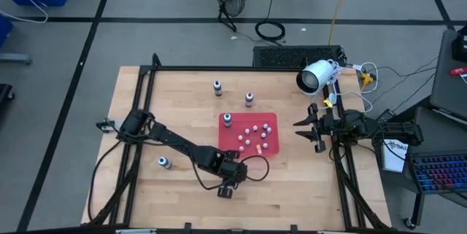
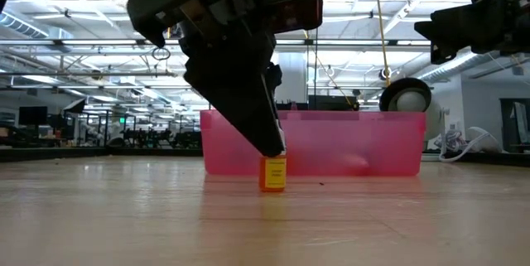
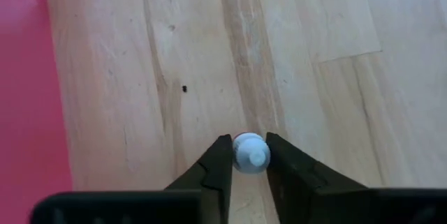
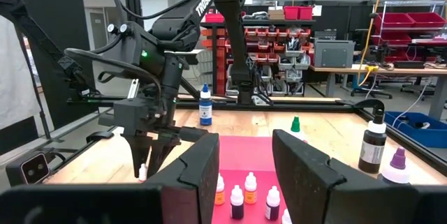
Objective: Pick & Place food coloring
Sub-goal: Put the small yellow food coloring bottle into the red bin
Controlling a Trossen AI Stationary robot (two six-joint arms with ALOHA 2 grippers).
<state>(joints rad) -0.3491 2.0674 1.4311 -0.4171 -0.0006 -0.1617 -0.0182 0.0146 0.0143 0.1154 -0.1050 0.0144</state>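
Note:
A tiny food coloring bottle (image 2: 273, 174) with a yellow-orange body and a white cap (image 3: 250, 152) stands upright on the wood just near of the red tray (image 1: 255, 119). My left gripper (image 1: 226, 188) is over it, shut on its top. Several more tiny white-capped bottles (image 1: 252, 135) stand in the tray. Larger bottles stand around: a blue one (image 4: 204, 105), a green one (image 4: 295, 123), a dark one (image 4: 372, 144) and a purple one (image 4: 398, 165). My right gripper (image 4: 244, 161) waits open at the table's right edge (image 1: 319, 126). My left gripper pinches the bottle's white cap (image 3: 250, 152) between its two fingers (image 3: 218, 165), one on each side. The fingers come from above, slanting down (image 2: 276, 152), and reach only the top of the bottle. The bottle is upright with its base on the table.
The tray's near wall (image 2: 356, 142) rises just behind the held bottle. One larger bottle (image 1: 165, 162) stands on the table's near left, two (image 1: 217, 87) (image 1: 249, 99) beyond the tray, one (image 1: 228, 119) in the tray's far left corner. A white lamp (image 1: 315, 76) sits at the far right.

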